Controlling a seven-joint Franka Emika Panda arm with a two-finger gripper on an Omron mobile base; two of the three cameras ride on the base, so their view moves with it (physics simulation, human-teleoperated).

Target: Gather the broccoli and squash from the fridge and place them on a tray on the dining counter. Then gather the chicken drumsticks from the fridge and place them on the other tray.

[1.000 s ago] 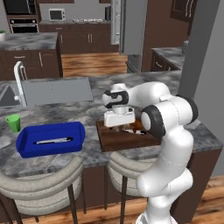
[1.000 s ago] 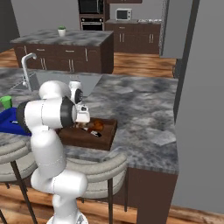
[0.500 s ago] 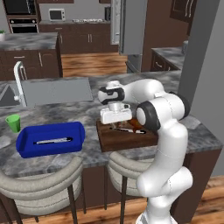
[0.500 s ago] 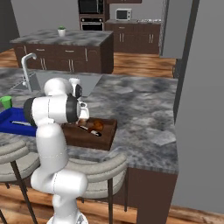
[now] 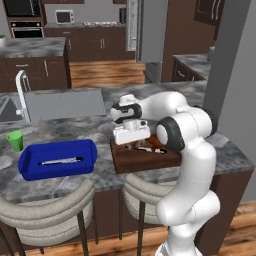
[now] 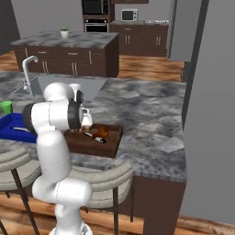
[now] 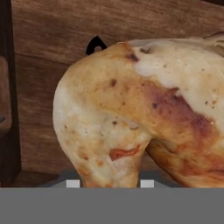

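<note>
While the wooden tray on the marbled surface holds browned chicken drumsticks directly under the jaws, a blue tray sits well off to one side. Bent low, the arm points its hand straight down; whether the jaws grip a drumstick I cannot tell.

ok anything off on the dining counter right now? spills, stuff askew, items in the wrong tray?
Nothing stands out. The chicken drumsticks lie inside the wooden tray, under the gripper. The blue tray sits flat beside it, and the green cup stands upright. No spills on the dining counter.
</note>
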